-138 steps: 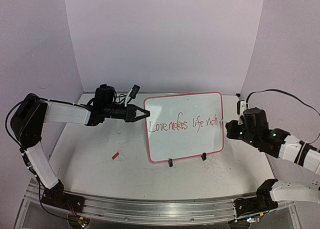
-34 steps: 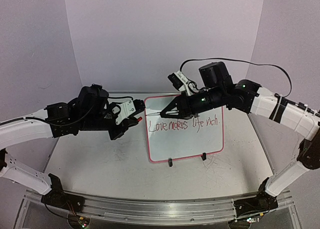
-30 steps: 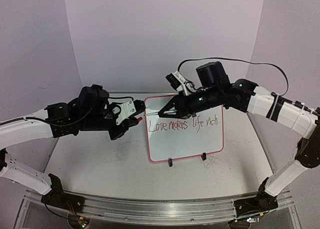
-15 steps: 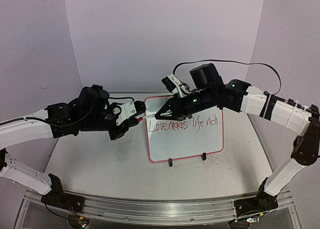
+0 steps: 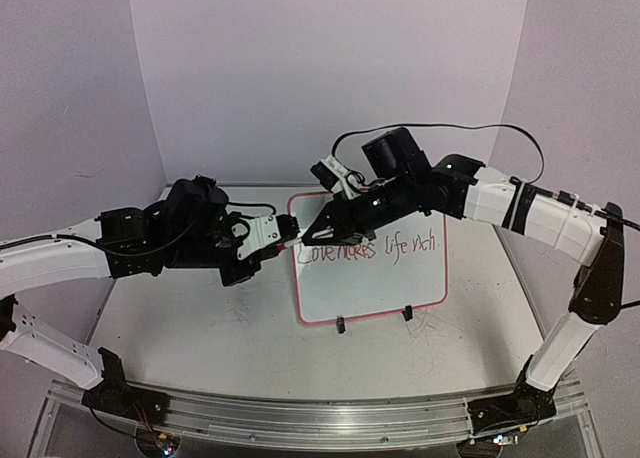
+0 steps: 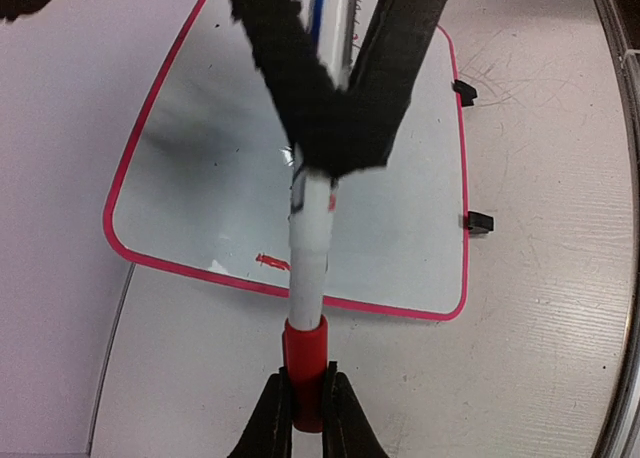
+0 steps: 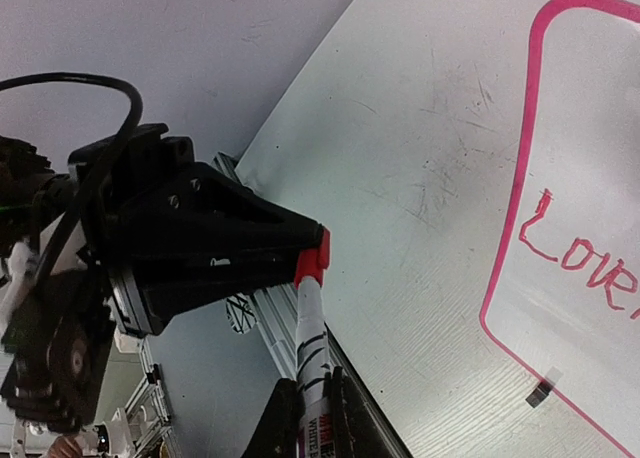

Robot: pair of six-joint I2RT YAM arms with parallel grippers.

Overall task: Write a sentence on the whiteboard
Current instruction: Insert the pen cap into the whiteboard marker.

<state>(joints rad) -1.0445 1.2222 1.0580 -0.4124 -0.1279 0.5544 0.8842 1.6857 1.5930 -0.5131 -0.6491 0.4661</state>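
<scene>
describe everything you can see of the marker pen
The marker is slim and white with dark print, and has a red cap at one end. It is held in the air near a corner of the whiteboard, bridging the two arms: the left gripper is shut on the red cap, the right gripper on the white body. Whether the cap is fully seated cannot be told.

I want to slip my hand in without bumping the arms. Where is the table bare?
Bare table runs in front of the whiteboard, from its feet to the near rail, and right of it toward the wall. Crowded: the board's upper left corner, where the left gripper on the cap meets the right gripper holding the marker.
</scene>
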